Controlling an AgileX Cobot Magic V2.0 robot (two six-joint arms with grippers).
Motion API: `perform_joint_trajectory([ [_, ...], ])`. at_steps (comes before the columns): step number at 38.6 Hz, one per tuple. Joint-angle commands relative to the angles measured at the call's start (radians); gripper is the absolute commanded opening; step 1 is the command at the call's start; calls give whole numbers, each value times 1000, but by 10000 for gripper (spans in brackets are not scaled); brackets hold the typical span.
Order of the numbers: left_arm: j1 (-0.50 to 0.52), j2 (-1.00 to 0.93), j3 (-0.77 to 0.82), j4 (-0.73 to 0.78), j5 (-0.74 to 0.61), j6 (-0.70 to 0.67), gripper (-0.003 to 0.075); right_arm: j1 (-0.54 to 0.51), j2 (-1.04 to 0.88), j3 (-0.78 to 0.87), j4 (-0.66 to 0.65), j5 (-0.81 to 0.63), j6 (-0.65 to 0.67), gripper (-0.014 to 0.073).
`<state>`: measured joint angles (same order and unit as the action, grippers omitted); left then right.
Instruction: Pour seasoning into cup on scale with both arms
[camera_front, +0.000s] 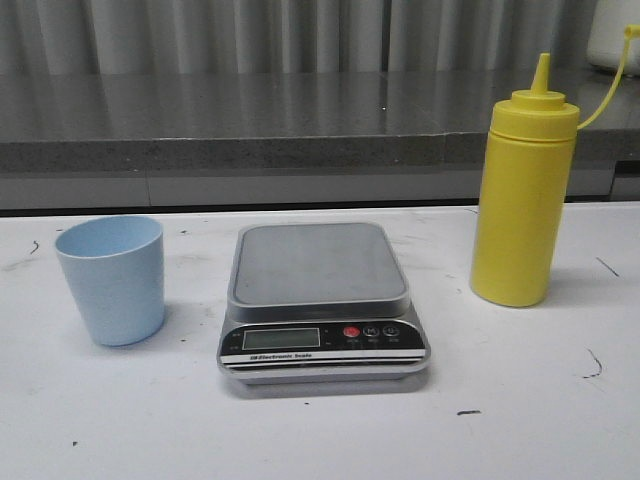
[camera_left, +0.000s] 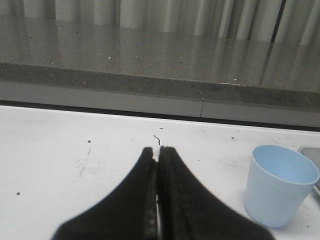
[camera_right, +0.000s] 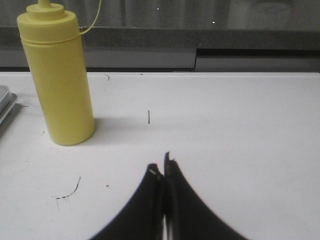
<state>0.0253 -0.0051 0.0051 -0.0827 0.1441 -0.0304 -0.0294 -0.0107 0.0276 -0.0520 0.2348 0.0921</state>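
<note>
The pale blue cup (camera_front: 112, 279) stands upright on the white table, left of the scale (camera_front: 320, 300), whose steel platform is bare. The yellow seasoning bottle (camera_front: 522, 200) stands upright to the right of the scale, its tip-cap strap arching off to the right. No arm shows in the front view. My left gripper (camera_left: 158, 149) is shut and empty over the table, apart from the cup (camera_left: 278, 185). My right gripper (camera_right: 161, 165) is shut and empty, apart from the bottle (camera_right: 59, 75).
A grey stone counter ledge (camera_front: 300, 125) runs behind the table, with a ribbed curtain above it. A white object (camera_front: 615, 35) sits on the ledge at far right. The white tabletop (camera_front: 320, 430) carries small dark marks.
</note>
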Motion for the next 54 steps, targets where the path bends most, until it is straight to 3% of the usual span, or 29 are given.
perform_joint_trajectory([
  [1, 2, -16, 23, -3, -87, -3, -20, -5, -16, -6, -10, -73, -6, -60],
  [40, 2, -16, 23, -3, -87, -3, -20, -5, -16, -6, -10, -88, -6, -60],
  [54, 2, -16, 23, -3, -269, -3, -20, -5, -16, -6, -9, -227, -6, -60],
])
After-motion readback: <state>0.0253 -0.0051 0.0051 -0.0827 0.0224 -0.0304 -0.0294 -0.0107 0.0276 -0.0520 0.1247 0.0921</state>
